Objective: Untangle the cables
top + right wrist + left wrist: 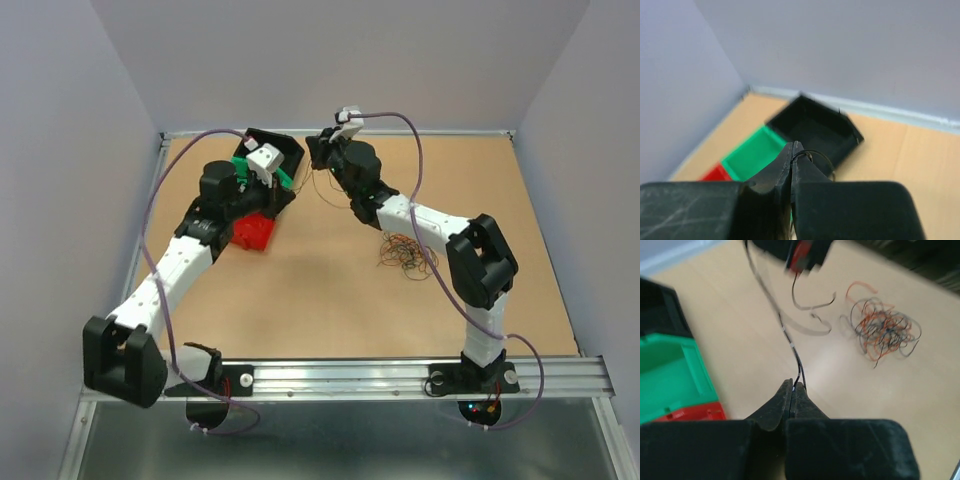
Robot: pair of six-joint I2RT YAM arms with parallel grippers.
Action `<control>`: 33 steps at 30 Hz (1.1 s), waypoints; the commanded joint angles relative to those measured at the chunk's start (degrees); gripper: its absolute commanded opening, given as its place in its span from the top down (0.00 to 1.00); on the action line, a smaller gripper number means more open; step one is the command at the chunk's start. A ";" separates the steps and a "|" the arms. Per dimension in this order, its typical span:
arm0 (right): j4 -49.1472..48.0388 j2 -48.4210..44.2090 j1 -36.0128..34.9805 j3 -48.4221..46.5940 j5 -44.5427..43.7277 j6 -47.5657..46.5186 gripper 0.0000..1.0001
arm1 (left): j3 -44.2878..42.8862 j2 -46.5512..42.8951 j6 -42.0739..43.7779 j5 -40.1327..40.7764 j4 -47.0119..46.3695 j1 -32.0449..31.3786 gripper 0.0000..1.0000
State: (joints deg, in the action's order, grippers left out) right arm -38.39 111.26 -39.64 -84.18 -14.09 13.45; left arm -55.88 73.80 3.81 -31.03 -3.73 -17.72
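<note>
From above, the cables (404, 254) lie in a loose bunch on the desk (300, 290), just beside the right forearm and well apart from the bins. That view is too coarse to show either pair of jaws. The left wrist camera does show them: the left gripper (792, 386) is pressed fully closed, pinching one thin black strand (791, 344) that runs up over the desk into the blur at the frame's top, with the bunch off to the right. The right wrist camera shows the right gripper (794, 146) closed as well, a thin dark loop of strand at its tips, above the black bin (815, 127), green bin (747, 155) and red bin (715, 173)
</note>
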 commanded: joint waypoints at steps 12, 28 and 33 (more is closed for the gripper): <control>-8.78 -18.45 -13.01 24.15 49.33 -11.37 0.99 | -12.77 7.56 -3.55 2.73 -3.57 1.19 1.00; -37.31 -11.16 -10.81 27.95 6.90 2.81 0.99 | 2.08 -2.52 -3.55 -2.96 -4.45 9.89 0.92; -22.57 -7.22 -10.81 18.63 2.22 0.35 1.00 | 3.40 -2.70 -0.57 -8.95 -3.22 10.68 0.83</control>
State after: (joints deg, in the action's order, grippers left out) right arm -68.38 102.00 -50.59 -56.88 -5.32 15.22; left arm -54.28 71.46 1.06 -32.53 -5.85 -6.61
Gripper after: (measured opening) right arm 0.020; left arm 0.156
